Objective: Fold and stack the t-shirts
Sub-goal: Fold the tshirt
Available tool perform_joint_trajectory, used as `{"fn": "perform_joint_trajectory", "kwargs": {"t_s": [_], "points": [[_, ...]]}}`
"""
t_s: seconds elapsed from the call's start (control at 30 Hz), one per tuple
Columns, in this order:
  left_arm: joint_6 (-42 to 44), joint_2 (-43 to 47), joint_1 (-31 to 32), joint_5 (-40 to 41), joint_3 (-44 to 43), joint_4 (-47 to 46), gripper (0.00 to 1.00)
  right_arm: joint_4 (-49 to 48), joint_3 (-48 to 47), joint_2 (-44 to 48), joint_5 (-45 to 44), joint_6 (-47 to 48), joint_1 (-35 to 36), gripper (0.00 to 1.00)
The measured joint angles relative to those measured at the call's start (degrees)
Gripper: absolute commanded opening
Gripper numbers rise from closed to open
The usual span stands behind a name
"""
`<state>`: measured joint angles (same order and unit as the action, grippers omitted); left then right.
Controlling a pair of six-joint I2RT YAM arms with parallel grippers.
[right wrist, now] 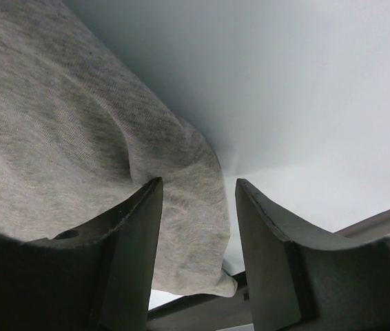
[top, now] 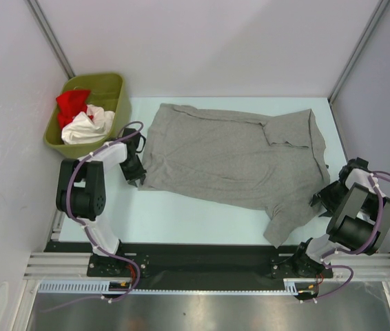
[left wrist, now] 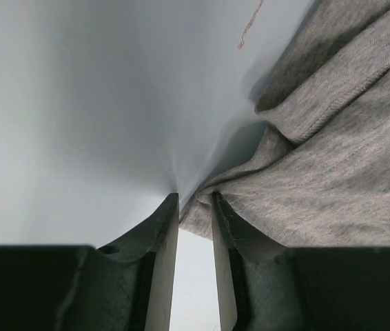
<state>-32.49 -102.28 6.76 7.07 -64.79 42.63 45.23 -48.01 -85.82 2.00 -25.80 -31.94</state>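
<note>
Top view: grey t-shirt (top: 229, 155) lay spread across the table (top: 181, 217), one sleeve trailing toward the near edge. Left gripper (top: 138, 181) sat at its left hem, right gripper (top: 317, 201) at its right edge. Red t-shirt (top: 71, 103) and white t-shirt (top: 85, 127) lay bunched in the olive bin (top: 116, 86).

Left wrist: jaws apart, the hem at the fingertips, unpinched.

Right wrist: jaws apart, a grey fold between them, unclamped.
</note>
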Motion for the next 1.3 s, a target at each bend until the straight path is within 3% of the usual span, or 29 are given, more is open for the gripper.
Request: {"fn": "perform_joint_trajectory", "kwargs": {"t_s": [0.23,0.33,0.5,0.73,0.87,0.97,1.0,1.1,1.3], "points": [[0.0,0.0,0.0,-1.1,0.3,-1.1,0.07,-0.2,0.0,0.0,0.3,0.0,-0.3,0.49],[0.0,0.0,0.0,-1.2,0.3,-1.3,0.07,-0.2,0.0,0.0,0.3,0.2,-0.3,0.42],[0.1,0.2,0.0,-0.8,0.3,-1.2,0.18,-0.2,0.0,0.0,0.4,0.2,-0.3,0.41],[0.1,0.4,-0.1,-0.2,0.3,-1.2,0.00,-0.2,0.0,-0.3,0.4,0.2,0.2,0.40],[0.1,0.4,-0.1,-0.1,0.3,-1.2,0.00,-0.2,0.0,-0.5,0.4,0.3,0.2,0.39],[0.1,0.4,-0.1,0.0,0.3,-1.2,0.01,-0.2,0.0,-0.7,0.5,0.4,0.2,0.30],[0.1,0.5,-0.1,0.2,0.3,-1.1,0.00,-0.2,0.0,-0.7,0.5,0.4,0.2,0.17],[-0.1,1.6,-0.1,1.2,0.3,0.3,0.00,-0.2,0.0,-0.9,0.5,0.5,0.2,0.02],[-0.7,5.2,-0.1,2.7,-0.3,5.2,0.00,0.1,-0.1,-1.0,-0.2,0.4,0.7,0.00]]}}
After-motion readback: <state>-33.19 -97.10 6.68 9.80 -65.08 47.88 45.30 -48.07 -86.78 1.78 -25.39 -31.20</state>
